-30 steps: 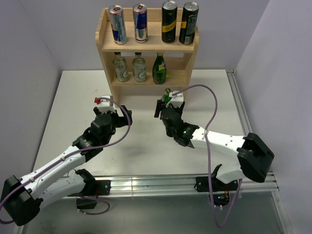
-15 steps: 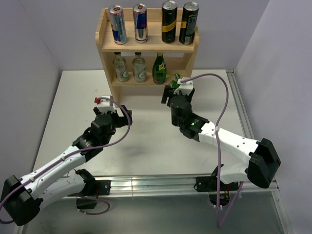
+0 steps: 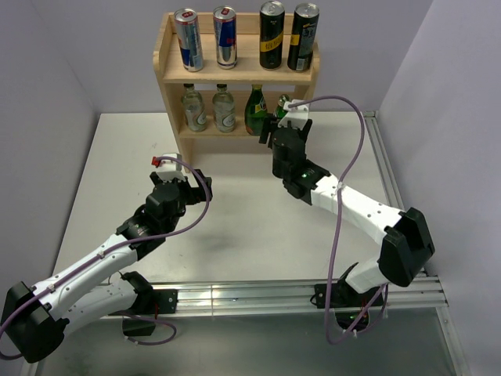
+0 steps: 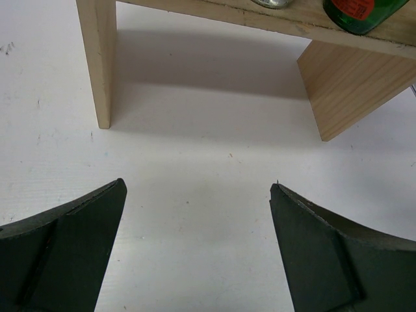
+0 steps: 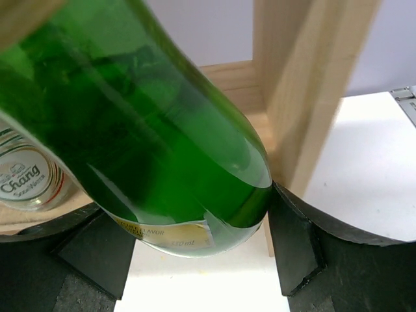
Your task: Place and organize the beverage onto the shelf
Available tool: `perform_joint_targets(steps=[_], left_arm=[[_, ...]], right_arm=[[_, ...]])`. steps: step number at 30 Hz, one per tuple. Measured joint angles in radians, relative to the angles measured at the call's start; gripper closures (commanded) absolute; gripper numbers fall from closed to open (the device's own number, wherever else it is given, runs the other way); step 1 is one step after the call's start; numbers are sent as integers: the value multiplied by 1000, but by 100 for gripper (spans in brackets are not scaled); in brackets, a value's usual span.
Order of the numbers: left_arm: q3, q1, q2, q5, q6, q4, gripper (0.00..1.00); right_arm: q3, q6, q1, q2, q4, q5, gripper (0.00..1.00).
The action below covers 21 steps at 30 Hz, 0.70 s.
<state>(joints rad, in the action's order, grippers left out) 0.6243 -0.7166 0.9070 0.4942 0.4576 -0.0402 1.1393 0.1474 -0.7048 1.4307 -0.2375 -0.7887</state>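
Note:
The light-wood shelf (image 3: 305, 98) stands at the back of the table; its legs show in the left wrist view (image 4: 97, 58). Several cans stand on its upper board, and two clear bottles (image 3: 193, 110) and a green bottle (image 3: 256, 112) stand on the lower board. My right gripper (image 3: 282, 129) is shut on another green bottle (image 5: 149, 143) and holds it at the right end of the lower tier, beside the right side panel (image 5: 305, 84). A clear Chang bottle (image 5: 26, 182) shows behind it. My left gripper (image 4: 198, 195) is open and empty above the table.
The white table (image 3: 235, 227) is bounded by grey walls at left and right. A metal rail (image 3: 383, 168) runs along the table's right edge and another along the front. The right arm's cable (image 3: 344, 149) loops above the table.
My right gripper has carried the green bottle from the table's middle back and right to the shelf's lower tier. The left arm has not moved.

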Motion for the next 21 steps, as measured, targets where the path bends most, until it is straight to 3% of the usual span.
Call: perform_joint_targets(steps=[21], left_arm=[[-3,0,0,1,-1,0,1]], right_arm=[[66,-6,89,130,-1,49,100]])
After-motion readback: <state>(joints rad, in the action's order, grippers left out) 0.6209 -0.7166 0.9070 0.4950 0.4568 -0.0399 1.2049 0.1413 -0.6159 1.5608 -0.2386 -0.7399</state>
